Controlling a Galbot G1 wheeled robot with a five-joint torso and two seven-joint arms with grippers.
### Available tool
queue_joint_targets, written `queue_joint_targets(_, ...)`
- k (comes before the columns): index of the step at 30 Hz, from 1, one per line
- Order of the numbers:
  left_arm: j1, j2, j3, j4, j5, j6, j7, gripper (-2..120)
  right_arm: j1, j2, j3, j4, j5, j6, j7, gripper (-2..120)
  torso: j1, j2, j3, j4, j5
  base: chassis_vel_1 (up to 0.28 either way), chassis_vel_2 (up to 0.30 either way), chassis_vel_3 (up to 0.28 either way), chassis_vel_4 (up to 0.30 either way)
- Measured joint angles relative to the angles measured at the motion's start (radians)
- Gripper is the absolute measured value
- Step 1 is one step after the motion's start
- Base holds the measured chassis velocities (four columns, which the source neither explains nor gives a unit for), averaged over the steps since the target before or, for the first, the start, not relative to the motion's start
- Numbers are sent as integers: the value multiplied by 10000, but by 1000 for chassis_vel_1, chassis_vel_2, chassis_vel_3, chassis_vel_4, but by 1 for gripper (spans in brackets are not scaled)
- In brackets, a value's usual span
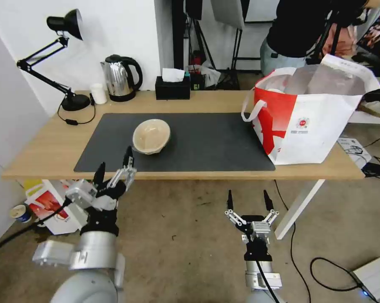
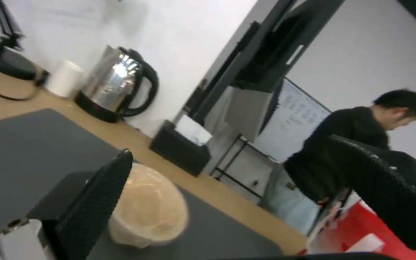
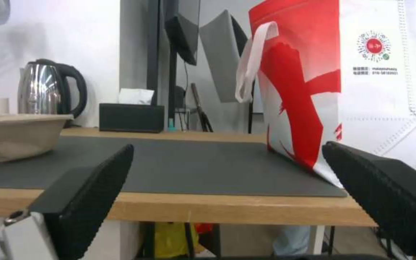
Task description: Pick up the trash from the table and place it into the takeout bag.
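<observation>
One piece of trash, a beige plastic-wrapped bowl, sits on the dark grey mat of the light-wood table. The left wrist view has the bowl just beyond the fingertips. My left gripper is open, raised at the table's front edge, a little short of the bowl. The takeout bag, white with a red side panel and strap handles, stands open at the table's right end. My right gripper is open, low in front of the table, facing the bowl and the bag.
Along the back edge stand a black desk lamp, a small white cup, a steel kettle and a black tissue box. A person stands behind the bag. Cables and boxes lie on the floor.
</observation>
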Motion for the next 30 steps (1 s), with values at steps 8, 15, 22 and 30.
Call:
queue_joint_targets(8, -1258, 1117, -245, 88, -1995, 128, -219, 100, 0, 0, 0, 0, 0, 0, 0, 100, 1, -1, 0, -3, 1, 0, 0, 0, 0)
queue_joint_targets(15, -1422, 1237, -268, 110, -2286, 156, -250, 100, 0, 0, 1, 0, 0, 0, 0, 100, 0, 0, 1, 3, 0, 0, 0, 0, 0)
queue_joint_targets(22, -2237, 1564, -431, 375, -3568, 366, -340, 100, 0, 0, 0, 0, 0, 0, 1, 100, 0, 0, 1, -1, 0, 0, 0, 0, 0)
queue_joint_targets(30, -3724, 2140, -746, 869, -5914, 757, -506, 100, 0, 0, 0, 0, 0, 0, 0, 100, 0, -1, 1, -2, 2, 0, 0, 0, 0)
